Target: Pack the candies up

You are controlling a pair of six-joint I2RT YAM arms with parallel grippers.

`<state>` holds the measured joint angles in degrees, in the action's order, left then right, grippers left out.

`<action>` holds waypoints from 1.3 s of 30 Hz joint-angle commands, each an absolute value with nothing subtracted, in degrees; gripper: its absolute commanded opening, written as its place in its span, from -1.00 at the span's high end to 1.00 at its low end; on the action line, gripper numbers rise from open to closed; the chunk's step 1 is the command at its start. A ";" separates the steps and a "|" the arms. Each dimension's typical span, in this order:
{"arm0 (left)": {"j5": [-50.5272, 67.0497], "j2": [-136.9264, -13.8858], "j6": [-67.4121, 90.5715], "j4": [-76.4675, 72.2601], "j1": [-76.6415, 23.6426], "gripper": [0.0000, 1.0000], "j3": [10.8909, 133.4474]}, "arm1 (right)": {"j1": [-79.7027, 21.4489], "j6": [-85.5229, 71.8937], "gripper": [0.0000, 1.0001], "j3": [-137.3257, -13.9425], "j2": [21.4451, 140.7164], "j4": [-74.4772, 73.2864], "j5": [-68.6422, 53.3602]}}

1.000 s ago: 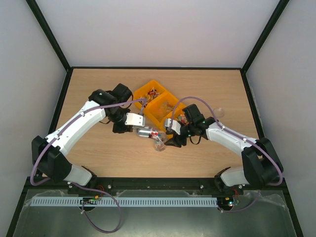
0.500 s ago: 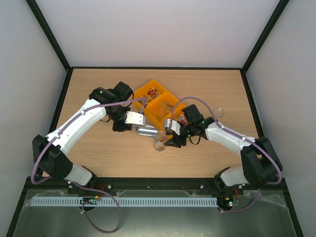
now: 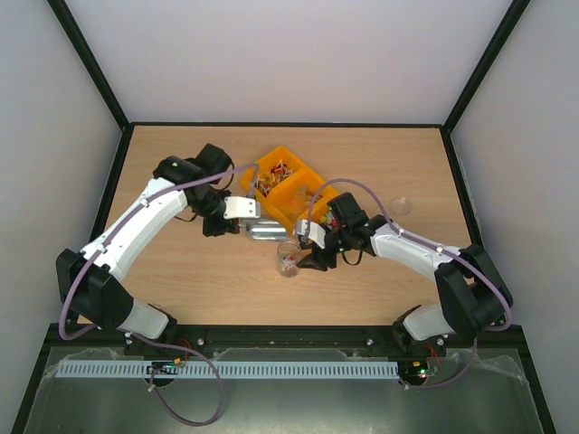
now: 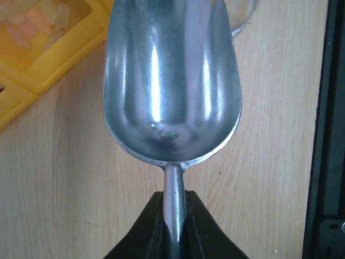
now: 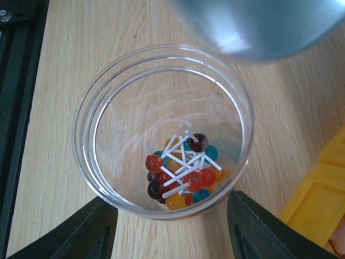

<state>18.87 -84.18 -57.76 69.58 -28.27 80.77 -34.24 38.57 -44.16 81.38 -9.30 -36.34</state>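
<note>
The candies [image 5: 183, 172] in the clear jar [image 5: 108, 108] are small round lollipops with white sticks, red, orange, teal and dark. My right gripper [image 5: 167, 216] is shut on the jar, one finger on each side, and holds it upright on the table [image 3: 290, 259]. My left gripper [image 4: 174, 197] is shut on the handle of a silver metal scoop [image 4: 172, 81], whose bowl looks empty. The scoop's tip hangs just beyond the jar's far rim [image 5: 259, 27]. More candies [image 3: 276, 169] lie in the yellow bins [image 3: 289, 194]; pale pieces [image 4: 38, 24] show in the left wrist view.
The yellow bins sit at mid-table behind both grippers, their corner also in the left wrist view [image 4: 48, 54]. A clear lid [image 3: 400, 205] lies to the right of the bins. A black rail [image 4: 334, 135] runs along the table's near edge.
My left gripper has drawn the scoop back up and to the left, away from the jar. The candy seen at the scoop's tip is gone. The jar has shifted slightly left.
</note>
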 commanded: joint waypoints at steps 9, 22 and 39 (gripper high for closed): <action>18.03 -86.47 -41.10 63.54 -19.98 0.95 84.59 | -37.92 35.02 -0.14 -46.81 87.37 -4.06 -37.08; 13.86 -92.68 -36.40 63.87 -20.40 0.95 90.99 | -36.32 35.65 -0.68 -51.39 86.73 -12.54 -33.86; 2.78 -107.75 -30.05 74.22 -28.82 0.96 105.39 | -21.93 27.06 -0.71 -59.08 80.97 -21.46 -28.61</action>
<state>6.98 -105.30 -33.98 69.60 -27.33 101.38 -25.32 31.35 -56.36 80.01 -18.17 -32.08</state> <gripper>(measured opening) 0.079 0.862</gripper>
